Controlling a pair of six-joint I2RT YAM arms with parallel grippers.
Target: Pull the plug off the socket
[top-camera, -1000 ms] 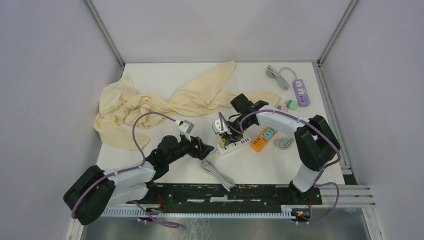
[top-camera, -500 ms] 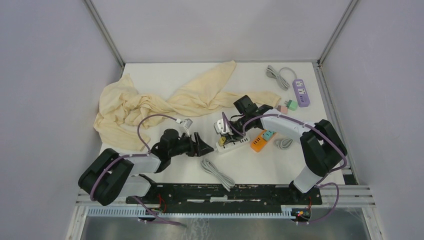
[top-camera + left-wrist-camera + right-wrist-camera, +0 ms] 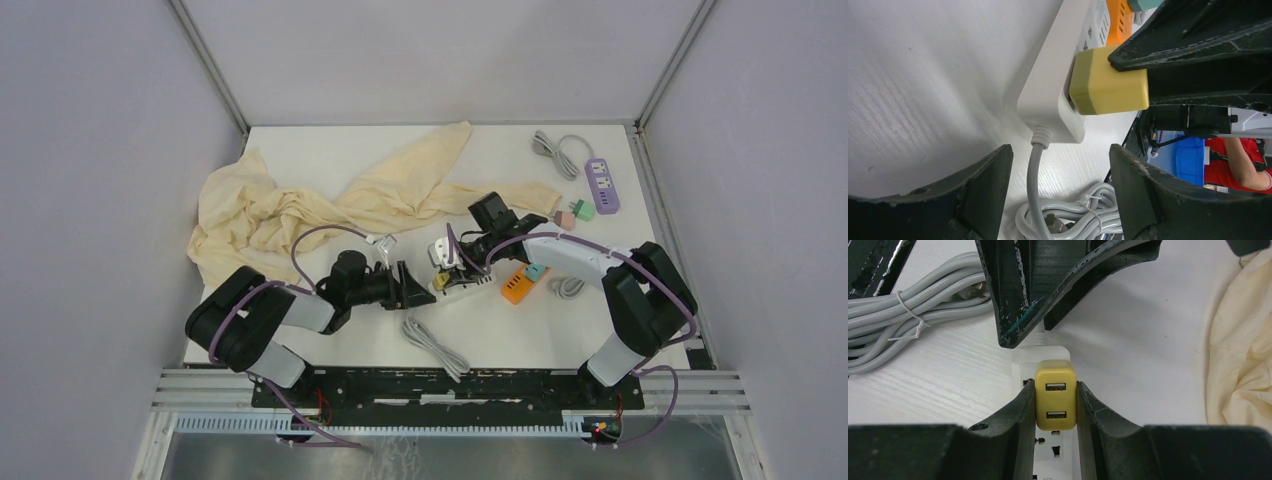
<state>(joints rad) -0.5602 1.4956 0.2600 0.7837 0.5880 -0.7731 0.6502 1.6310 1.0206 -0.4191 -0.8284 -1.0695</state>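
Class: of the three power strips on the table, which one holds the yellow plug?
The white power strip: the right gripper is shut on its yellow plug. The orange power strip and purple power strip carry no yellow plug.

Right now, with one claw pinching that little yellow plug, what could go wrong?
1. The left claw stands open around the cord end of the white power strip, not clamping it, so the strip may lift along with the yellow plug.
2. The right claw holds the plug only by its two smooth sides, so it might slip off during the pull.
3. The two claws sit very close together, so a jerk could knock them into each other.
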